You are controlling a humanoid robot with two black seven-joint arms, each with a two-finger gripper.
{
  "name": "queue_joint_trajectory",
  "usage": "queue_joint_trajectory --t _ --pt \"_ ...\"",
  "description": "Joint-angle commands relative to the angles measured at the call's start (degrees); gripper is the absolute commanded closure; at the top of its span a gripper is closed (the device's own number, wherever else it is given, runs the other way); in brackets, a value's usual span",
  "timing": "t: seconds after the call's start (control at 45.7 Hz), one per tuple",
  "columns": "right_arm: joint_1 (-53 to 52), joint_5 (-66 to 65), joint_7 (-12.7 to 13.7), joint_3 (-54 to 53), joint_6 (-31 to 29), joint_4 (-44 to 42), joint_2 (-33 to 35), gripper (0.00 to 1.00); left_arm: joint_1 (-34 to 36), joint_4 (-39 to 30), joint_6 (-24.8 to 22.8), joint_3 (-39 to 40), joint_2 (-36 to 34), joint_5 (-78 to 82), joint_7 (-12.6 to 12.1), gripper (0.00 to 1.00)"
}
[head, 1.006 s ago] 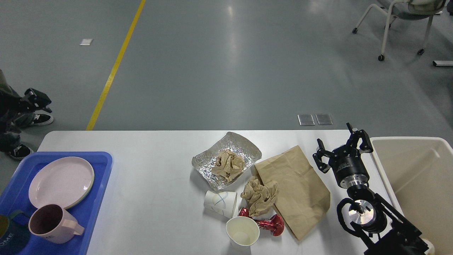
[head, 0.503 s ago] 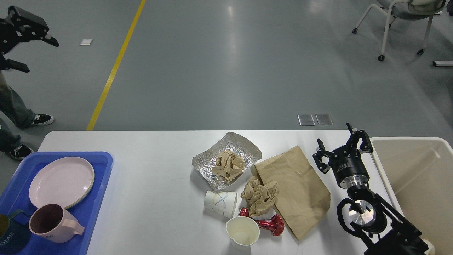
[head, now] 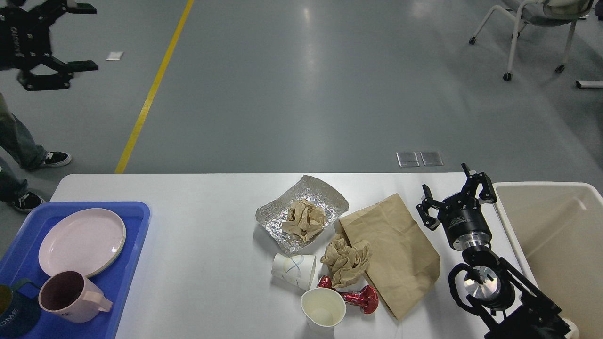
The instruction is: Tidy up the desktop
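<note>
On the large white desktop (head: 207, 245), nearest me, I see an upright white paper cup (head: 323, 308), crumpled brown paper (head: 346, 262), a flat brown bag (head: 393, 254) and a foil tray (head: 301, 209), all uncleared. My right gripper (head: 454, 200) and raised left gripper (head: 70, 37) both hang wide, empty.

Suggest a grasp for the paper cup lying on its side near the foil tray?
Probably across the side wall of the tipped cup, coming from above. It lies flat on the desktop with its mouth toward the crumpled paper, so the curved wall faces up; the rim looks crowded.
</note>
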State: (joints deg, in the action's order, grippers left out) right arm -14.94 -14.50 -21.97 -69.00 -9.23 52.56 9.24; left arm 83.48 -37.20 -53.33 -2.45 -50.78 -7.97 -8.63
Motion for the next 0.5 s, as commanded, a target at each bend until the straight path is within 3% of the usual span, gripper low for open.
queue_joint_trajectory --t 0.0,0.044,0.175,0.284,0.35,0.481 --pt "0.0 0.0 0.0 0.0 0.0 0.0 0.0 0.00 -14.4 1.2 4.5 23.6 6.0 0.6 -0.1 0.04" --pt "0.0 0.0 0.0 0.0 0.0 0.0 0.0 0.00 -20.5 3.3 7.3 33.8 8.3 0.7 -0.1 0.04" --pt "0.0 0.0 0.0 0.0 0.0 0.0 0.0 0.00 -26.7 7.0 14.9 48.1 16.4 0.6 0.9 0.04" --pt "0.0 0.0 0.0 0.0 0.0 0.0 0.0 0.00 -36.2 9.0 18.6 57.2 21.1 0.6 5.9 0.04" --pt "0.0 0.0 0.0 0.0 0.0 0.0 0.0 0.00 -40.1 9.1 18.8 59.3 24.2 0.6 8.8 0.04" --pt "0.0 0.0 0.0 0.0 0.0 0.0 0.0 0.00 -45.8 7.4 19.0 60.3 31.0 0.5 8.8 0.04"
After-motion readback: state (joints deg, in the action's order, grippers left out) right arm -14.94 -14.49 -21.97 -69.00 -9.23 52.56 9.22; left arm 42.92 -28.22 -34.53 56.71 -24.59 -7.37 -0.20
